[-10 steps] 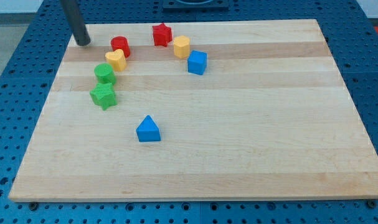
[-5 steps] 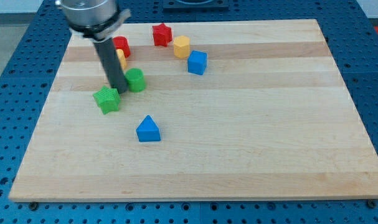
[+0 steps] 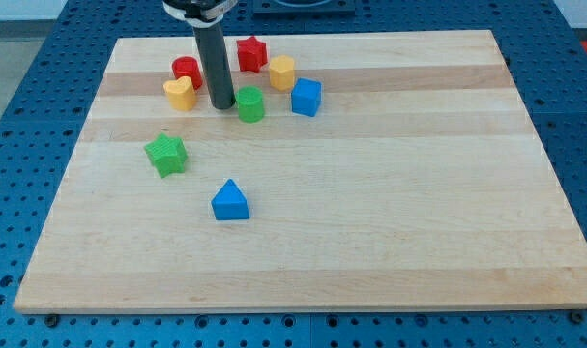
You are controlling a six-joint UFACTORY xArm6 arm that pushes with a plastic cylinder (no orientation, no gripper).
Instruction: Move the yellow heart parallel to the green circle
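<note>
The yellow heart point(image 3: 180, 94) lies near the board's top left, just below the red circle point(image 3: 187, 70). The green circle point(image 3: 250, 104) sits to its right, at nearly the same height in the view. My tip point(image 3: 221, 105) stands on the board between them, touching the green circle's left side and a short way right of the yellow heart.
A red star point(image 3: 251, 53), a yellow hexagon point(image 3: 281, 72) and a blue cube point(image 3: 307, 97) cluster right of the rod. A green star point(image 3: 165, 154) and a blue triangle point(image 3: 230, 201) lie lower on the wooden board point(image 3: 390, 193).
My tip came down from the top left corner, then swept right and up, pushing the green circle from beside the green star to right of the yellow heart.
</note>
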